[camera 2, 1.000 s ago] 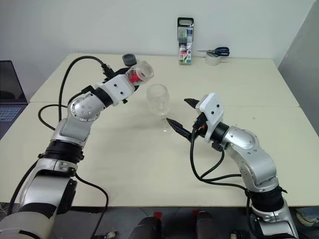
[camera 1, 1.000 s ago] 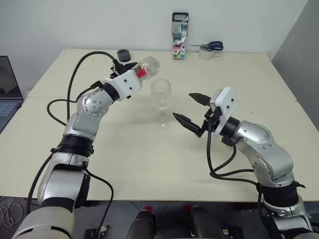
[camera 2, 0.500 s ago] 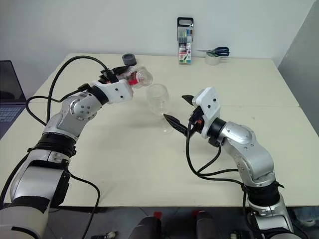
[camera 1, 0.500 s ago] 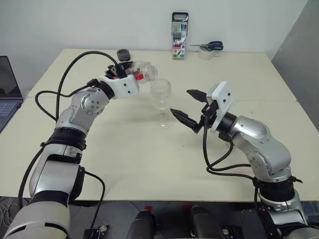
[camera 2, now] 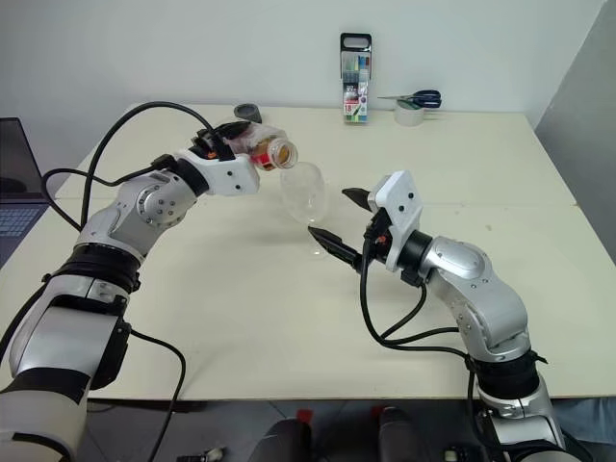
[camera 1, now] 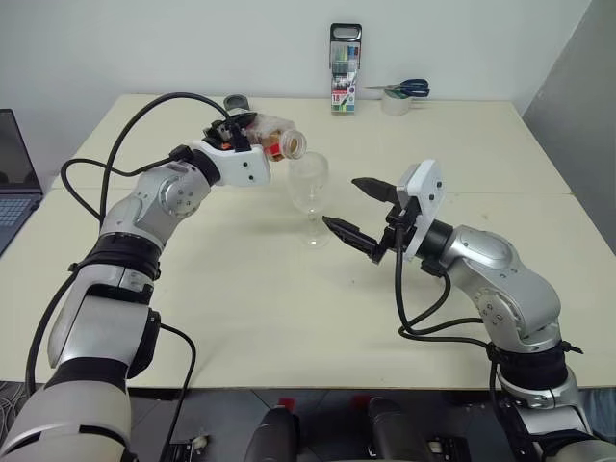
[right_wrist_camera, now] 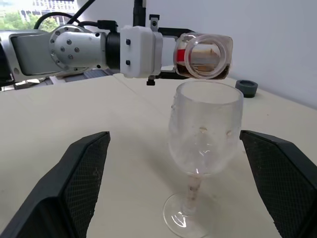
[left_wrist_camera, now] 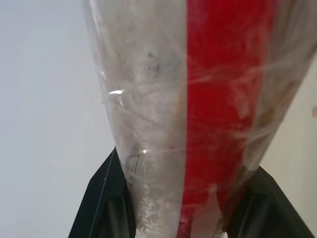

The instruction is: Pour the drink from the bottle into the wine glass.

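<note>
Since a second ago, the left gripper [camera 1: 252, 138], clamping the bottle [camera 1: 272, 141], is rolling it flatter over the wine glass [camera 1: 310, 192] at upper centre. Right of the glass, the right gripper [camera 1: 358, 212] is hanging wide open, holding nothing.

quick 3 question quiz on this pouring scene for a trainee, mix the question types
1. True or false: the bottle is upright on the table.
2. Which claw holds the bottle: A left, B right?
3. Fill in: the right claw's fingers stand on either side of the glass, open and not ___ it.

Key
1. False. It lies tipped about level in the air, its open mouth just above the glass's rim.
2. A.
3. Touching.
</note>
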Tool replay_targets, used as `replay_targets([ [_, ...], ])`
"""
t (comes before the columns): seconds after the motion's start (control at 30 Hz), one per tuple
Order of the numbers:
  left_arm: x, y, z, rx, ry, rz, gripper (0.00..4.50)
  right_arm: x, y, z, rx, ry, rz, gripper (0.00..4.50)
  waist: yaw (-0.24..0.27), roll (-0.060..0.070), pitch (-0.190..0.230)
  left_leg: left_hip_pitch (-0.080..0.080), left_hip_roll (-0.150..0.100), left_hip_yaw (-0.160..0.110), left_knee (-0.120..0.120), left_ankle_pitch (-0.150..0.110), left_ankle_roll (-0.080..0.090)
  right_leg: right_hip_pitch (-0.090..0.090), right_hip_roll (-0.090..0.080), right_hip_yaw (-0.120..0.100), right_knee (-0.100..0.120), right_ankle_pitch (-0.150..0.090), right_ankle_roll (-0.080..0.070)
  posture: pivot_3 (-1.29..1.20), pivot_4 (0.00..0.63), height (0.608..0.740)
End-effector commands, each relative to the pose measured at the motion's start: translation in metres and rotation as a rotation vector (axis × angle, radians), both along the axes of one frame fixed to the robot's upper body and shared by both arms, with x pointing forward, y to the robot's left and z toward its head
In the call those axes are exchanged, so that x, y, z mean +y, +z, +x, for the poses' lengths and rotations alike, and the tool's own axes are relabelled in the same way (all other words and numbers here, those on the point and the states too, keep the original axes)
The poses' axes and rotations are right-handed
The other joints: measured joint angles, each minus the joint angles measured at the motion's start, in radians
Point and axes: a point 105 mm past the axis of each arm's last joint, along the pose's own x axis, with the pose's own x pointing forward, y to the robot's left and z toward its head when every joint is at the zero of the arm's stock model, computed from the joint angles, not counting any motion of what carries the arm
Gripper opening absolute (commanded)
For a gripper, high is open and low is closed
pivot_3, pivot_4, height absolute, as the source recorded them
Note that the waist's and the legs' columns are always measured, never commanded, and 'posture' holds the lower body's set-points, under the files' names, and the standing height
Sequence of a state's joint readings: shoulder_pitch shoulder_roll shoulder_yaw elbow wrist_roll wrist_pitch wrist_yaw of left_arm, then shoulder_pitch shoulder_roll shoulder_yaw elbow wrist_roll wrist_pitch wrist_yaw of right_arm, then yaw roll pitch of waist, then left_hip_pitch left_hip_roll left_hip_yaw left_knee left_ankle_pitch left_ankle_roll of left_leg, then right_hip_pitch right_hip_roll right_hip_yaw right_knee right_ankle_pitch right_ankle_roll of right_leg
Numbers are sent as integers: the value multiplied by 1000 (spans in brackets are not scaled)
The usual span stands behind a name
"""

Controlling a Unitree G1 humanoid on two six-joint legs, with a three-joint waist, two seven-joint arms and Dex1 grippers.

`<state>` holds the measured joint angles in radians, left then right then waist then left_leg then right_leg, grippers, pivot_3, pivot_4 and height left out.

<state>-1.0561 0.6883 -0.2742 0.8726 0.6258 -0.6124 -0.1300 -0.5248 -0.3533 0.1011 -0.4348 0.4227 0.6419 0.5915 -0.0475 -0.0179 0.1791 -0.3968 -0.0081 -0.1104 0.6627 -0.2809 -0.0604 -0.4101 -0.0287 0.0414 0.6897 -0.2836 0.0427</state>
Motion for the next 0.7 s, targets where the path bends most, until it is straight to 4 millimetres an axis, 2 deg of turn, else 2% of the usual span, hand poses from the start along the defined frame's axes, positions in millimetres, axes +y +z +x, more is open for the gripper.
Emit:
replay_targets([
  [0.03, 2, 28, -3, -96, -6, 14, 1710, 0, 12, -7, -46, 46, 11, 4500, -1, 0, 0, 0, 0, 0, 0, 0, 0, 0, 0, 0, 0, 0, 0, 0, 150, 740],
  [0.5, 2, 33, 1, -139, 3, 67, 1709, -20, 20, 10, 2, 101, -29, 4500, -3, 0, 0, 0, 0, 0, 0, 0, 0, 0, 0, 0, 0, 0, 0, 0, 150, 740],
  [0.7, 3, 38, 2, -161, 9, 87, 1709, -22, 22, 14, 1, 117, -50, 4500, -5, 0, 0, -1, 0, 0, 0, 0, 0, -1, 0, 0, 1, 0, 0, 0, 150, 740],
])
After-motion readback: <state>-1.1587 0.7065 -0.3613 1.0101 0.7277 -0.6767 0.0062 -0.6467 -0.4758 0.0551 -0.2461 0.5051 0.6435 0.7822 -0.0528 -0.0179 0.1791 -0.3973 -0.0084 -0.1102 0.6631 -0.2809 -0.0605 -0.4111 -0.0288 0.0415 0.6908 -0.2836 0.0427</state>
